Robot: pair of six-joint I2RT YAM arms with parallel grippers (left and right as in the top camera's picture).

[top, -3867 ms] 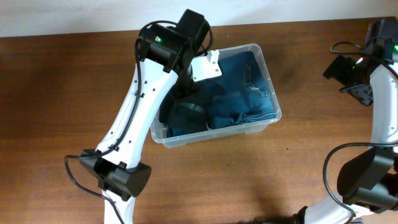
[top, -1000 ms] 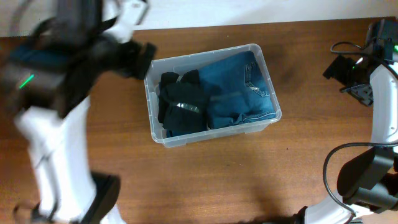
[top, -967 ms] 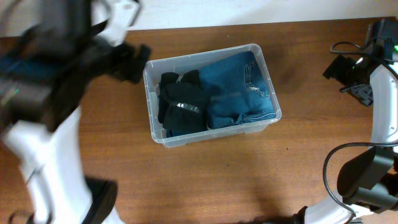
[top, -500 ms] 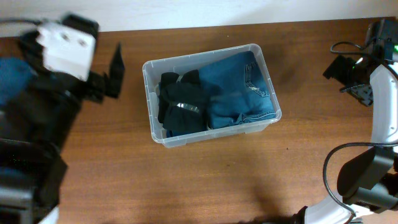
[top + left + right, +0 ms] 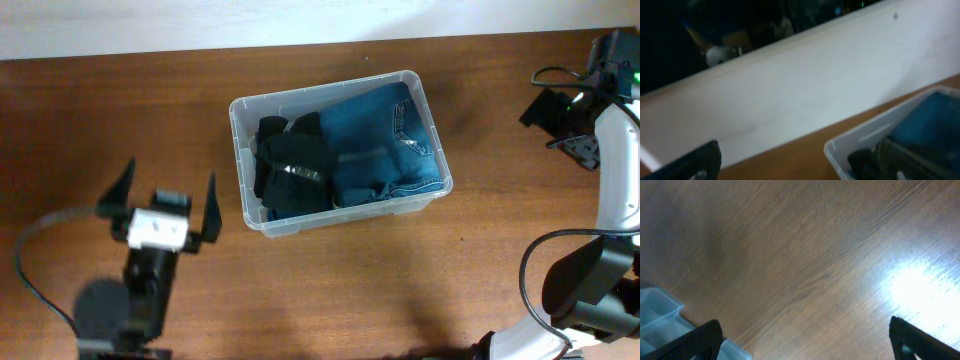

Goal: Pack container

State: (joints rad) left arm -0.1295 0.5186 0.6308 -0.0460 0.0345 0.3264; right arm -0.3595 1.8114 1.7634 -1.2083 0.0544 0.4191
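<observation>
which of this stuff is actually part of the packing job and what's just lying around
Part of the job:
- container
- blue jeans and black garment, both inside it
- left gripper and right gripper, both open and empty

Just there:
- wooden table
- black cable by the left arm
- white wall

The clear rectangular plastic container (image 5: 345,213) sits mid-way across the brown wooden table (image 5: 120,110). Inside it, a black cloth bundle (image 5: 285,165) lies left of the folded blue denim jeans (image 5: 385,140). The left gripper (image 5: 170,178) is beside the container's left end, and the right gripper (image 5: 562,128) is well apart on the right.
</observation>
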